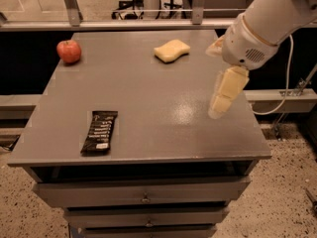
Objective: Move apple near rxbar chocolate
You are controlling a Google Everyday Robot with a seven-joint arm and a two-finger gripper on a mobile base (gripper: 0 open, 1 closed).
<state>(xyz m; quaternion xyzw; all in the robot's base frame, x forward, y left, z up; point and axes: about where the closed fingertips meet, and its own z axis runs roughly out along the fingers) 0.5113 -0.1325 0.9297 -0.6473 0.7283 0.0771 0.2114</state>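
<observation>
The red apple point(69, 51) sits at the far left corner of the grey table point(148, 93). The rxbar chocolate point(99, 131), a dark wrapped bar with white print, lies flat near the front left edge. My gripper point(218, 112) hangs from the white arm point(262, 26) over the right side of the table, pointing down and well above the surface. It is far to the right of both the apple and the bar, and holds nothing that I can see.
A pale yellow wavy sponge point(172, 50) lies at the far middle of the table. Drawers point(143, 197) sit below the tabletop. A railing point(148, 24) runs behind the table. A cable point(285, 90) hangs at the right.
</observation>
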